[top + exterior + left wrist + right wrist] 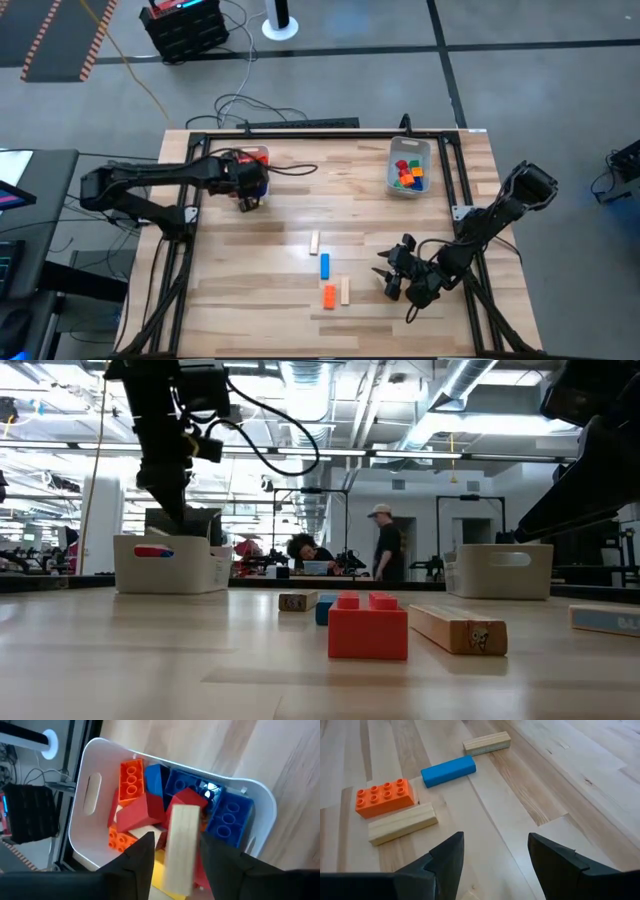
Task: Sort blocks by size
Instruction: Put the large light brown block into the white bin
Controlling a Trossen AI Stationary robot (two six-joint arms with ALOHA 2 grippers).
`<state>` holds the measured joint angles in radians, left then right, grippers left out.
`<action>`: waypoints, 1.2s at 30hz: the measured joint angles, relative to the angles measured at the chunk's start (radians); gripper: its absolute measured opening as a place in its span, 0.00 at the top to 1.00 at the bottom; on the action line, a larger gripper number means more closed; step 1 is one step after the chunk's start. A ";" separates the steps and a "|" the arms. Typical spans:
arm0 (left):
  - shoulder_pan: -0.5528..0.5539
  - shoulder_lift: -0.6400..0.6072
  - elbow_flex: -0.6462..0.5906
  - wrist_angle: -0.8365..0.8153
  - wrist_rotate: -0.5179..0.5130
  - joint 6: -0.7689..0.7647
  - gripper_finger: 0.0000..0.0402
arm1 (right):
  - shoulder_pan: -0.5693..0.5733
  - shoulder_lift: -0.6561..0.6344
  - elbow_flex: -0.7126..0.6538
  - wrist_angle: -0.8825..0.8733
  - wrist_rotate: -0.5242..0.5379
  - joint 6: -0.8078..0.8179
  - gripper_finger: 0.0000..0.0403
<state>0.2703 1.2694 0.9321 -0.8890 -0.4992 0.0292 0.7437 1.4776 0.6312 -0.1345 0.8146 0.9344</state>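
My left gripper (248,192) is open over the left clear bin (262,153), which holds red, blue, orange and yellow blocks (150,795). A tan bar (180,847) stands between its fingers, above the bin's blocks, looking blurred. On the table lie a tan bar (314,242), a blue bar (324,265), an orange studded brick (329,296) and another tan bar (346,291), all flat on their sides. My right gripper (392,272) is open and empty, just right of them, low over the table. In the right wrist view (492,865) it points toward them. My left gripper has the tan bar's upper end (182,820) between its two fingers, which point down into the bin. A gap shows between the bar and one finger (145,855). Whether the other finger (220,860) touches the bar, I cannot tell.
The right clear bin (392,165) at the far right holds several short coloured blocks. A black frame (300,132) runs around the table's edges. Bare wood lies between the bins and at the near left. People stand in the room behind the table (385,545).
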 joint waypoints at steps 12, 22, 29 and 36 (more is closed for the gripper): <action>-0.165 0.091 0.098 0.209 0.162 -0.157 0.57 | 0.000 0.000 0.000 -0.002 0.024 -0.003 0.38; -0.396 0.411 0.218 0.423 0.180 -0.048 0.57 | 0.001 0.000 0.000 0.002 0.024 0.000 0.38; -0.430 0.614 0.422 0.283 0.201 0.160 0.57 | 0.001 0.000 0.000 0.000 0.024 0.000 0.38; -0.430 0.759 0.611 0.028 0.187 0.496 0.57 | 0.001 0.000 0.000 0.000 0.024 0.000 0.38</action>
<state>-0.1600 2.0282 1.5430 -0.8606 -0.3121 0.5253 0.7448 1.4776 0.6308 -0.1345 0.8391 0.9344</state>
